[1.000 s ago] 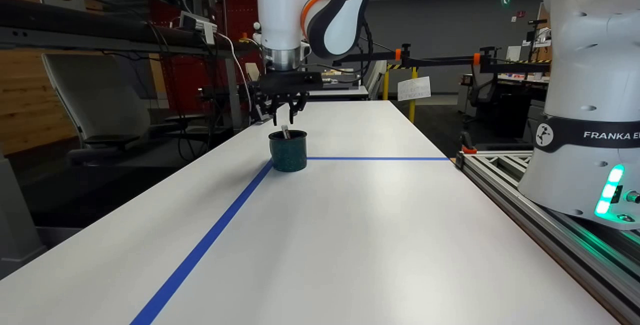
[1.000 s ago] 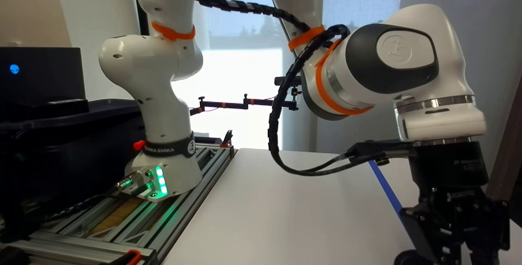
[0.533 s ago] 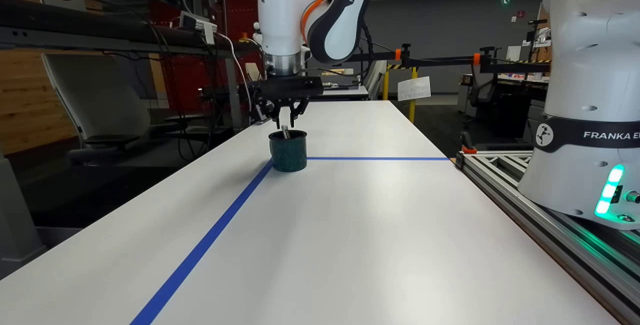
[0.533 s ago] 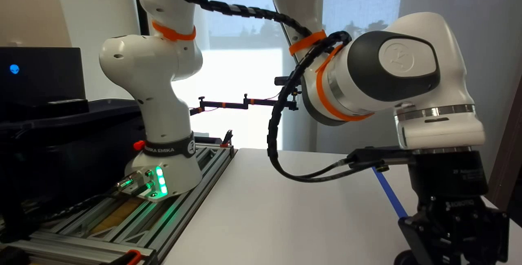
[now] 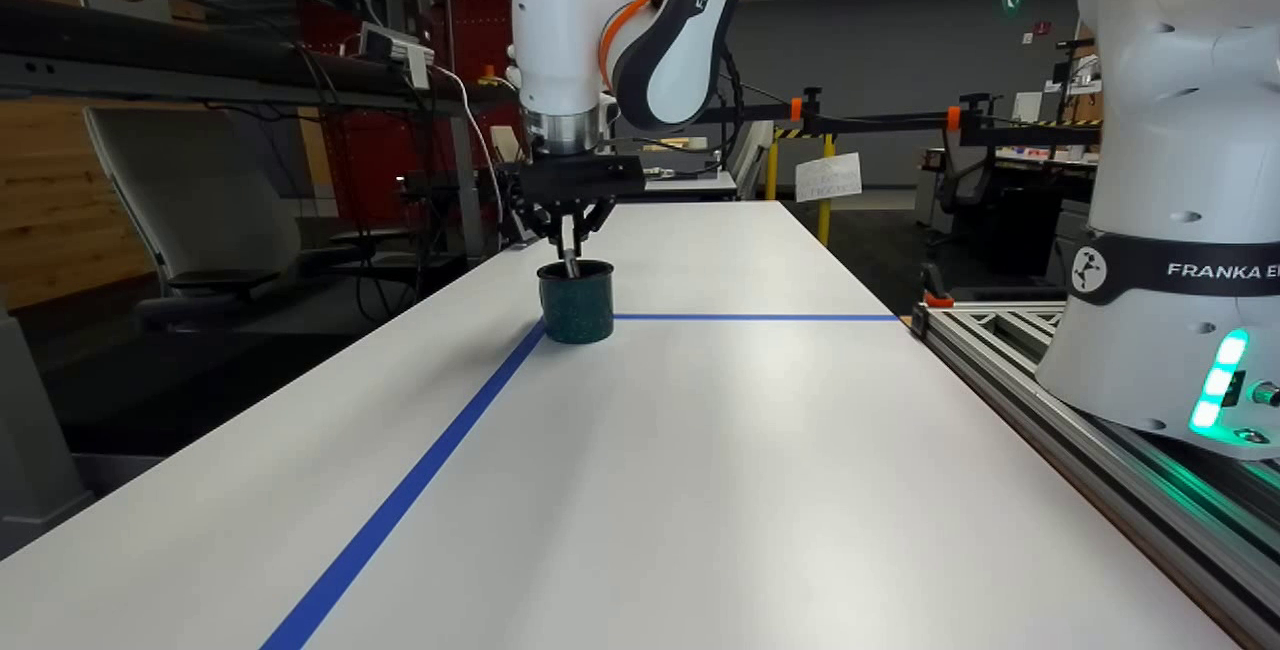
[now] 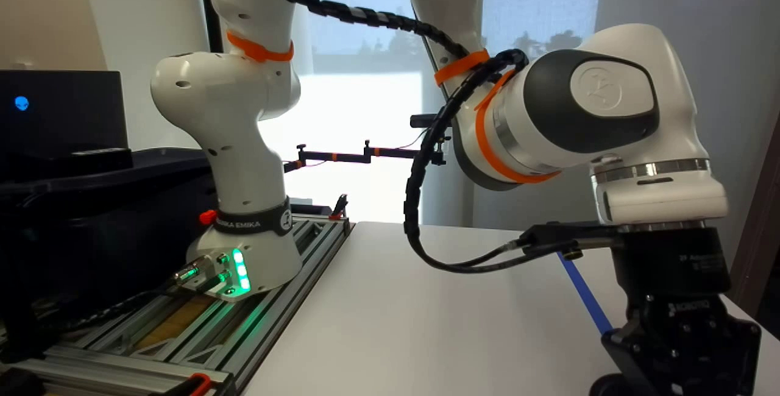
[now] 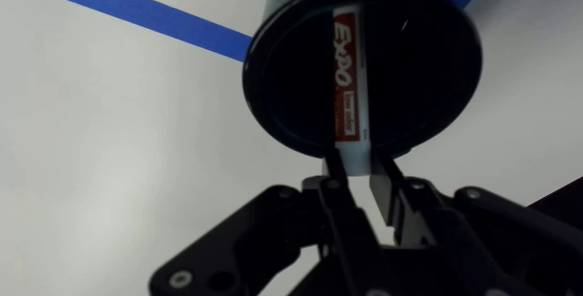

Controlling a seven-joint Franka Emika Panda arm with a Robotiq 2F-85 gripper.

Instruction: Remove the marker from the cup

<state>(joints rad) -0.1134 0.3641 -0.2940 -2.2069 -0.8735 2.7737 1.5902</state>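
The dark teal cup (image 5: 577,308) stands upright on the white table (image 5: 780,490). Only a dark part of the cup shows at the bottom edge of an exterior view (image 6: 608,386). The marker (image 7: 348,73), white with a red label, leans inside the cup (image 7: 249,75), its upper end at the rim. My gripper (image 7: 356,159) points down just above the cup, fingers on both sides of the marker's pale upper end and touching it. In an exterior view the gripper (image 5: 568,252) is closed around the marker's top (image 5: 571,266). The marker's lower end is in shadow inside the cup.
Blue tape lines (image 5: 430,465) run along and across the table, meeting near the cup. The robot base (image 5: 1170,330) stands on a metal rail at the table's side. A grey chair (image 5: 200,200) and a dark shelf frame (image 5: 220,55) are beyond the table's opposite edge.
My gripper has come down over the cup and its fingers have closed from open onto the marker's upper end. The cup has not moved.
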